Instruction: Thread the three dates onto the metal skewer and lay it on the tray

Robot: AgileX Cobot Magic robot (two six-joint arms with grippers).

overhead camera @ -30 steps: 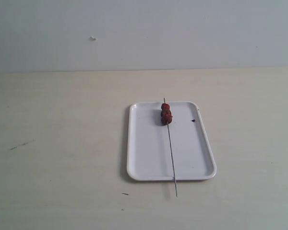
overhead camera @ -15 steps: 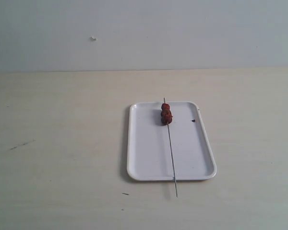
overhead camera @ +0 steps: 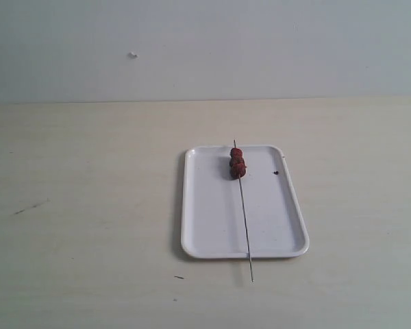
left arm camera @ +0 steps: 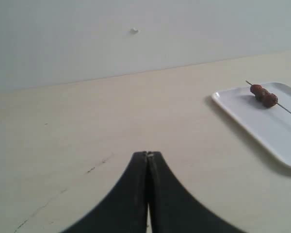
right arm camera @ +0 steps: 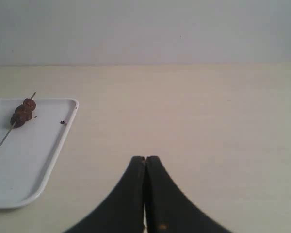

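Observation:
The white tray [overhead camera: 212, 219] lies on the table, right of centre in the exterior view. The metal skewer [overhead camera: 244, 219] rests lengthwise on it, its near end sticking out past the tray's front rim. Three dates [overhead camera: 238, 163] sit threaded together near the skewer's far end. The tray [left arm camera: 262, 124], the dates [left arm camera: 264, 95] and the skewer [left arm camera: 288, 110] also show in the left wrist view, far from my left gripper [left arm camera: 147, 154], which is shut and empty. In the right wrist view the tray [right arm camera: 24, 160] and dates [right arm camera: 23, 112] lie well off from my right gripper [right arm camera: 145, 158], also shut and empty.
A small dark crumb [overhead camera: 276, 172] lies on the tray near its far right corner. The pale wooden table [overhead camera: 89, 205] ends at a plain grey wall [overhead camera: 205, 48]. Neither arm shows in the exterior view.

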